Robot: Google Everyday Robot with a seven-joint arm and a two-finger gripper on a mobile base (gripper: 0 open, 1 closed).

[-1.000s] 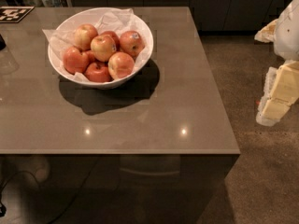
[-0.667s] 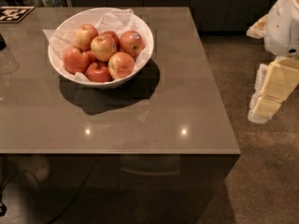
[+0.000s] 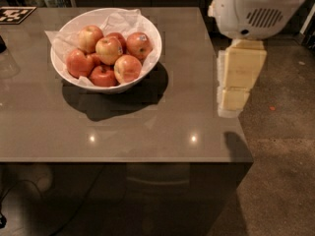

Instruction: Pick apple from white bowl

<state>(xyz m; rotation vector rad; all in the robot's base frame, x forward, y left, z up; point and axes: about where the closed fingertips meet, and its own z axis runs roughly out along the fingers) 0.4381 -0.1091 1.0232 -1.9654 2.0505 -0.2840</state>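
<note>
The white bowl (image 3: 156, 39) stands on the far left part of the grey table, lined with crumpled white paper and holding several apples. The apple (image 3: 109, 49), pale yellow-orange, lies on top in the middle of the pile. Darker red apples surround it, and one at the back right carries a small sticker (image 3: 139, 44). My gripper (image 3: 234, 100) hangs cream-coloured below the white arm housing (image 3: 256, 9), over the table's right edge. It is well to the right of the bowl and apart from it.
The grey table (image 3: 147, 127) has its front edge near the bottom and its right edge under the gripper. A black-and-white marker tag (image 3: 12, 14) lies at the far left corner. Speckled floor (image 3: 285, 156) lies to the right.
The arm and gripper have moved left, from beyond the table's right side to over its right edge. The bowl and apples have not moved.
</note>
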